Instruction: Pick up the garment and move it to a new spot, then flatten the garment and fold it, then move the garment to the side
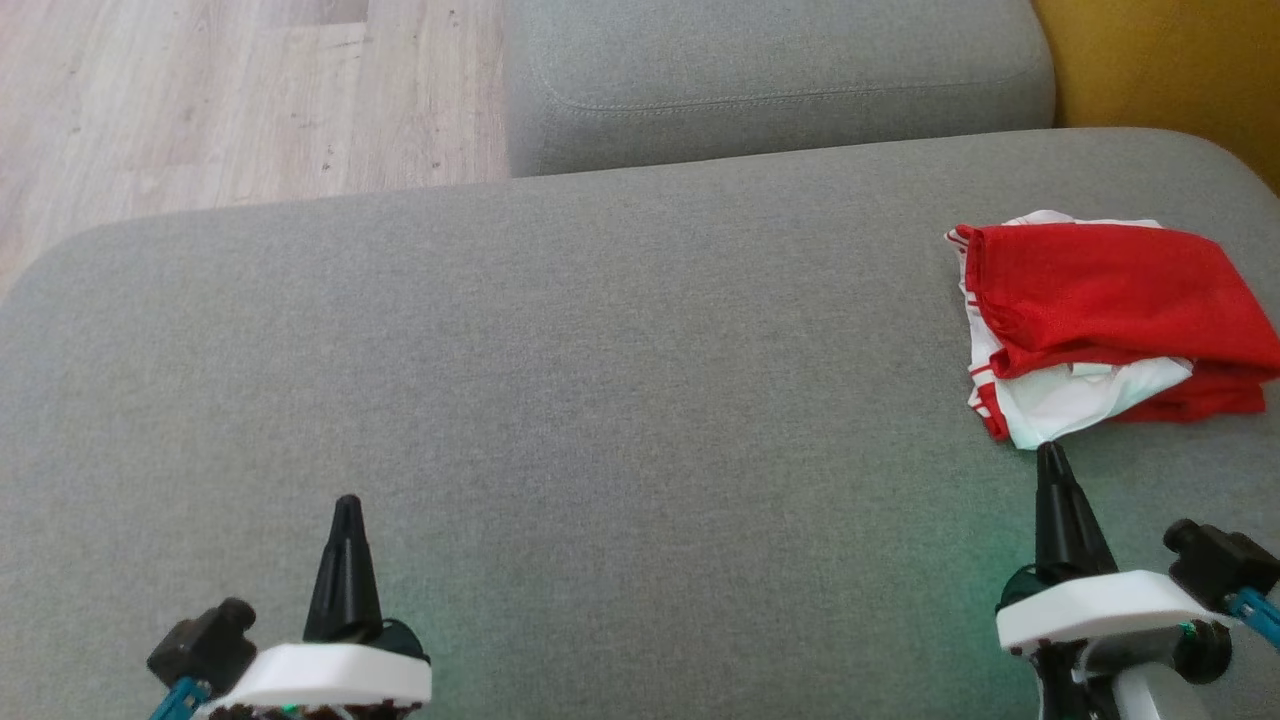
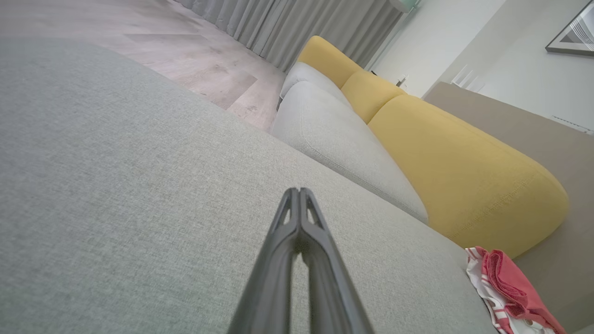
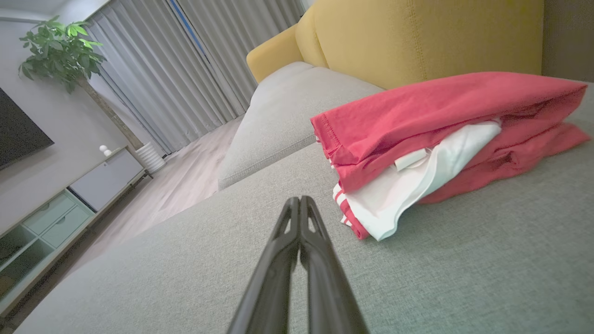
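The garment (image 1: 1100,320) is red and white, folded in a loose bundle at the right end of the grey sofa seat (image 1: 600,380). It also lies close ahead in the right wrist view (image 3: 441,144) and at the lower right of the left wrist view (image 2: 506,292). My right gripper (image 1: 1050,458) is shut with nothing in it, its tip just short of the garment's white corner. Far to the left, near the seat's front edge, my left gripper (image 1: 347,505) is shut and empty. Both wrist views show the fingers pressed together, right gripper (image 3: 300,200) and left gripper (image 2: 298,191).
A second grey cushion (image 1: 770,80) sits behind the seat, with a yellow backrest (image 1: 1170,70) at the far right. Wooden floor (image 1: 220,100) lies beyond the seat's left rear edge. The right wrist view shows a plant (image 3: 60,51), curtains and a low cabinet (image 3: 69,204).
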